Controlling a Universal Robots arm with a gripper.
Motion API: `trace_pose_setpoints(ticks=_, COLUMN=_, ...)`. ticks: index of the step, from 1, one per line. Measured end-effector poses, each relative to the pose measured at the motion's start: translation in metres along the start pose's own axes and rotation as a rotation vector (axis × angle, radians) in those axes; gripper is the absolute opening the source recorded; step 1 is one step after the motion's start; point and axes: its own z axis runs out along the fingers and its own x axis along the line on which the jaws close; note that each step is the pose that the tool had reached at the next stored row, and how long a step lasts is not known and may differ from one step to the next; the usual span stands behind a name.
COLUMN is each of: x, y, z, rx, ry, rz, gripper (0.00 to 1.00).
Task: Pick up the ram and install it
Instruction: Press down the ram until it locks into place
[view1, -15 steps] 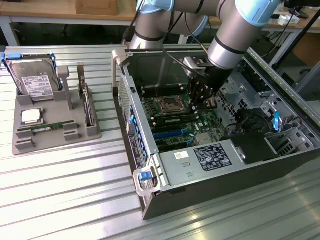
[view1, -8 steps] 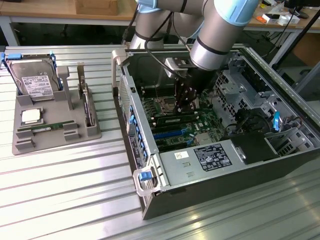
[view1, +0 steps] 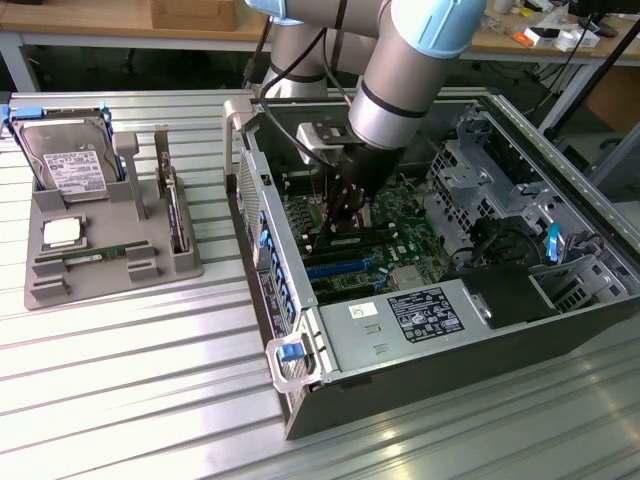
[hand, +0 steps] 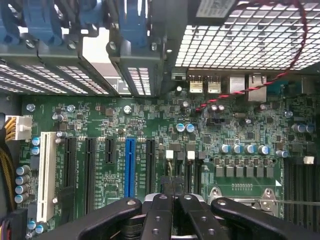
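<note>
Tool (view1: 345, 222) tips hidden behind arm; no ram held.

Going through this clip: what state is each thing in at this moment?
gripper: shut, down inside the case above the motherboard
computer case: lying on its side, open
ram stick: lying flat in the grey tray
hard drive: propped in its tray holder
CPU chip: resting in the tray

Bright, even room light; the ribbed metal table (view1: 130, 370) throws white glare at the exterior view's lower left. The open computer case (view1: 440, 290) sits darker inside, shadowed beneath the arm. Close up, the perforated metal grille (hand: 250, 35) blows out white, and the gripper (hand: 174, 212) looks soft.
</note>
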Motion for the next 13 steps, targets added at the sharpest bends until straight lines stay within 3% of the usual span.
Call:
trace_pose_setpoints(ticks=10, x=0.002, y=-0.0015, z=0.0105, rx=-0.0003, ry=0.0001, rz=0.0, gripper=0.11)
trace_pose_setpoints(ticks=11, x=0.002, y=-0.0015, z=0.01, rx=0.0003, ry=-0.0009, rz=0.0, gripper=0.11)
trace_pose_setpoints(ticks=12, x=0.002, y=-0.0002, z=-0.0017, rx=0.0015, ry=-0.0004, rz=0.0, gripper=0.11)
trace_pose_setpoints(ticks=13, x=0.001, y=-0.0023, z=-0.0029, rx=0.0018, ry=-0.0009, rz=0.0, gripper=0.11)
